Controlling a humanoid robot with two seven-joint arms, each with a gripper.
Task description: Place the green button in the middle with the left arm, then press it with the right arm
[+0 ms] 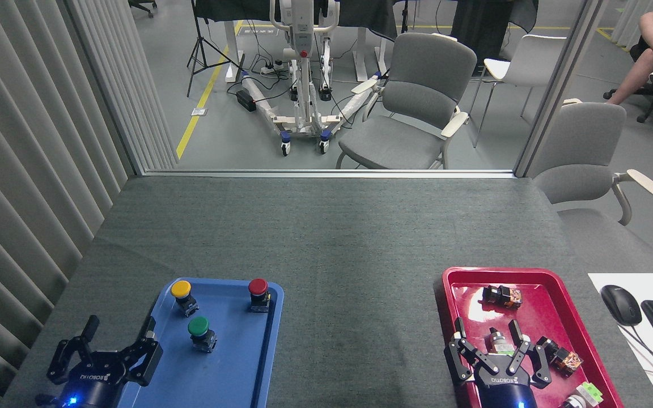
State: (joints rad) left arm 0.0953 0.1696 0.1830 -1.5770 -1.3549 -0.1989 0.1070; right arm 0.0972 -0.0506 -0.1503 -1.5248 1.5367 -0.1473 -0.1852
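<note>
the green button stands upright in the blue tray at the near left of the bench, with a yellow button behind it to the left and a red button behind it to the right. the left pincer hovers over the tray's left edge, just left of the green button, its fingers spread wide and holding nothing. the right pincer hangs over the red tray, fingers splayed open above small loose parts, gripping none. the grey middle of the bench lies between the two trays.
</note>
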